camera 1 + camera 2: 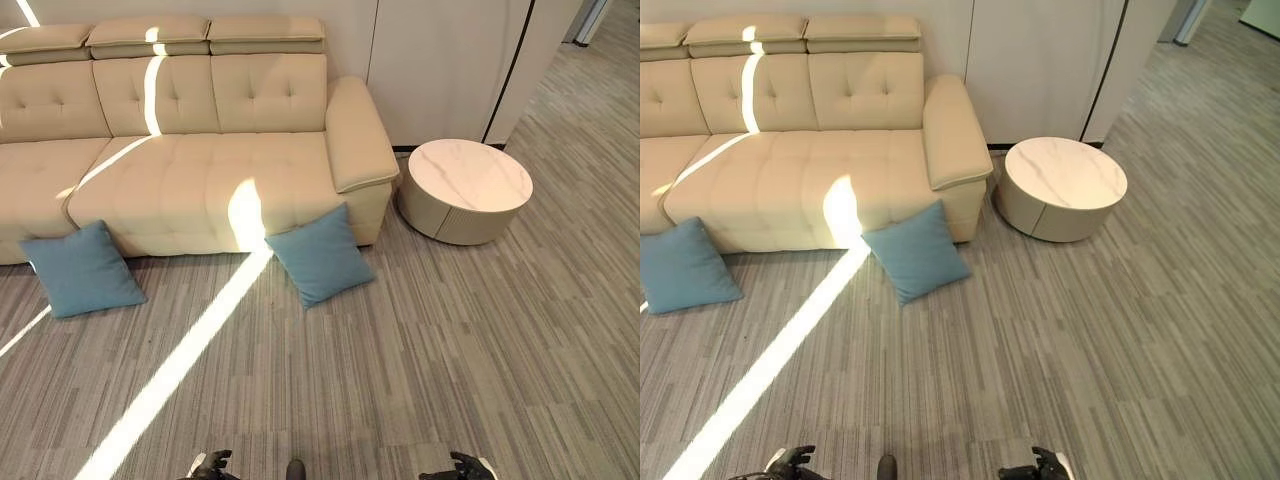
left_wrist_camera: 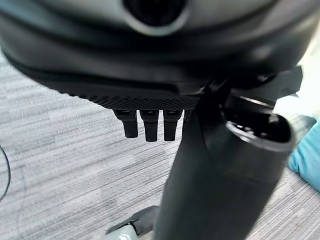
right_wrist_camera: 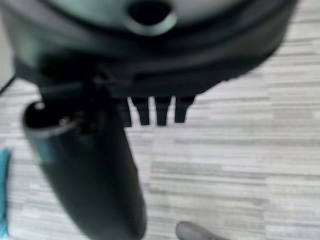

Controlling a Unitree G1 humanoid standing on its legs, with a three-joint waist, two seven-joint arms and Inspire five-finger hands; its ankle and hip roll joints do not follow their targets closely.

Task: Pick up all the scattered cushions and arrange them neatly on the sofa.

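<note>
Both hands, left hand (image 1: 210, 465) and right hand (image 1: 468, 467), relaxed and empty; near blue cushion (image 1: 320, 255) leaning on the sofa (image 1: 250, 180) could slide flat if nudged

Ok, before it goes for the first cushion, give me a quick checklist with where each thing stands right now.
1. Both cushions on the floor: ok, right cushion and left cushion lean against the sofa front.
2. Sofa seat free for placing: ok.
3. Left hand empty: ok, fingers relaxed, holding nothing.
4. Right hand empty: ok, likewise.
5. Floor path to the cushions free: ok.
6. Round side table out of the way: ok, it stands beside the sofa arm.
</note>
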